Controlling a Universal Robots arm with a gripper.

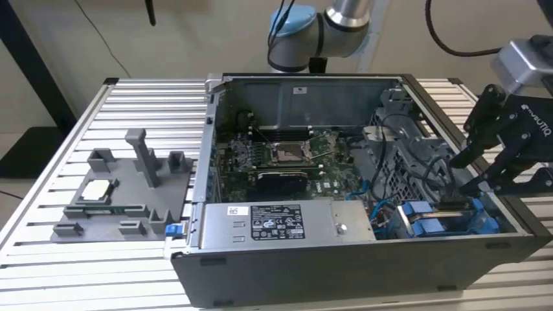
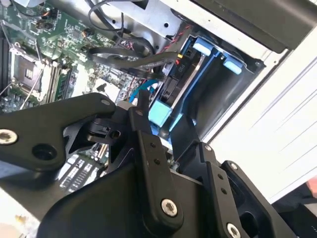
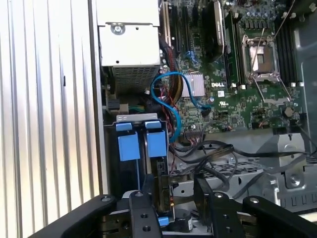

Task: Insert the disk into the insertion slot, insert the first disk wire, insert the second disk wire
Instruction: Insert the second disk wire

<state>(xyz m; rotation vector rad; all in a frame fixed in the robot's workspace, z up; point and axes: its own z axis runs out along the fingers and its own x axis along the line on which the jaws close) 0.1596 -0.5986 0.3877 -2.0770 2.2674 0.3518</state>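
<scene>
The disk sits in its blue carrier inside the insertion slot of the drive cage, at the front corner of the open computer case on the exterior view's right. Two blue carrier tabs show at the cage mouth. My gripper hangs just over that cage. In the second wrist view its black fingers hang part open by the light-blue plug of a blue disk wire, right beside the disk's end. A black wire bundle crosses above the disk.
The motherboard with its open CPU socket fills the case floor. A grey labelled power-supply box lies along the front wall. A grey fixture plate with posts stands on the slatted table at the exterior view's left.
</scene>
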